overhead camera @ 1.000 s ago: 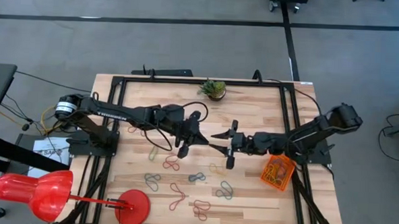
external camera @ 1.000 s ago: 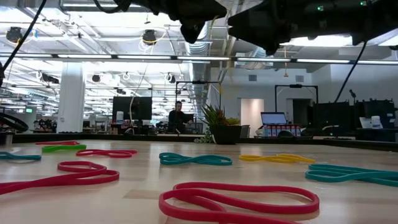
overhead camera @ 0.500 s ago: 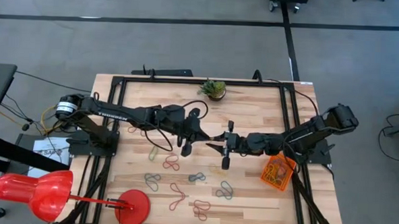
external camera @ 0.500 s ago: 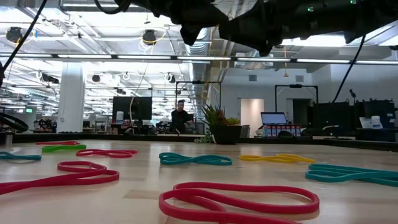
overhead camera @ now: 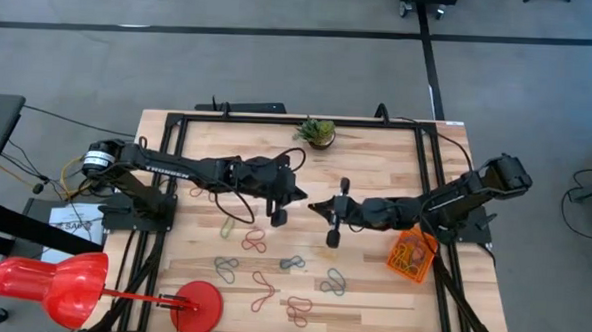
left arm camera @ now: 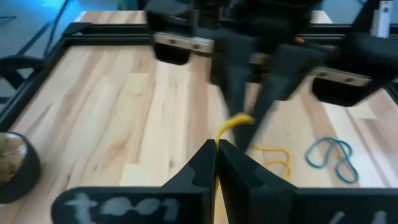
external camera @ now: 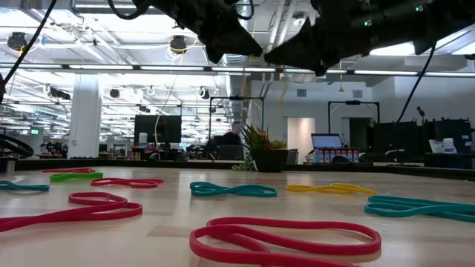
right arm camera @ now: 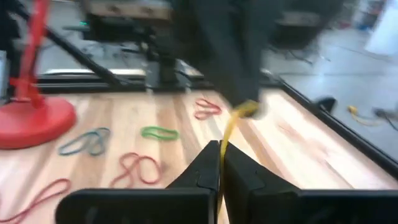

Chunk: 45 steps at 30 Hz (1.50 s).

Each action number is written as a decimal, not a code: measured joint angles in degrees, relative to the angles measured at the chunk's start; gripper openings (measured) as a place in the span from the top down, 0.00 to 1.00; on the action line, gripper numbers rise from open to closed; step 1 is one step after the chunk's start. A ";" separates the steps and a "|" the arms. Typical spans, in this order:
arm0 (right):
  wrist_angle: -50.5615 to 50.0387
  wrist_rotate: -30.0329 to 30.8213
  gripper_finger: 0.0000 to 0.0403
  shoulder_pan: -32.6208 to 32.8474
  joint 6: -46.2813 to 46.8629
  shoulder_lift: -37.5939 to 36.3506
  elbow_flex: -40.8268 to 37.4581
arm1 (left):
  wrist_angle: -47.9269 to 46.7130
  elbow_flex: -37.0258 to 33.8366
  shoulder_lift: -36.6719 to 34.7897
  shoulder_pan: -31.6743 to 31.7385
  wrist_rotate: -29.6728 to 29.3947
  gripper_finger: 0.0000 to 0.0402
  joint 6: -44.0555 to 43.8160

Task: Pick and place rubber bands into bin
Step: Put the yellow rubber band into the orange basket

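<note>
A wooden table (overhead camera: 371, 289) fills the high view, with rubber bands (overhead camera: 292, 263) scattered along its near half. Above the middle, both grippers meet tip to tip. The left gripper (overhead camera: 297, 193) is pinched shut on a yellow band (left arm camera: 235, 123), and the right gripper (overhead camera: 317, 207) has its fingers closed on the same band, which shows in the right wrist view as a taut yellow strand running out from the fingertips. The band stretches between the two tools, its long axis along the line joining them. The bin (overhead camera: 411, 253) lies on the right arm's side, near its forearm and well apart from the left gripper, so the right arm looks better placed to carry the band there, once the left lets go.
</note>
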 joint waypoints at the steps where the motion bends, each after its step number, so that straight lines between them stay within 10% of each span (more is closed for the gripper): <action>1: -0.99 0.80 0.99 -0.27 1.11 0.00 0.00 | -0.07 0.00 0.00 0.00 0.38 1.00 0.24; 20: -7.71 0.85 1.00 -3.57 7.00 -0.02 -0.02 | -1.09 0.02 6.82 1.25 2.86 0.99 1.95; 32: -10.86 0.20 1.00 -3.32 8.32 -0.09 -0.02 | -2.02 0.02 6.76 2.94 0.82 0.75 2.51; 38: -34.12 4.60 1.00 0.17 15.28 -10.10 3.26 | -6.63 0.02 6.71 2.91 0.28 0.68 1.88; 45: -76.78 6.94 1.00 9.60 44.67 -25.08 11.72 | -20.74 0.02 2.69 2.91 0.13 0.70 1.47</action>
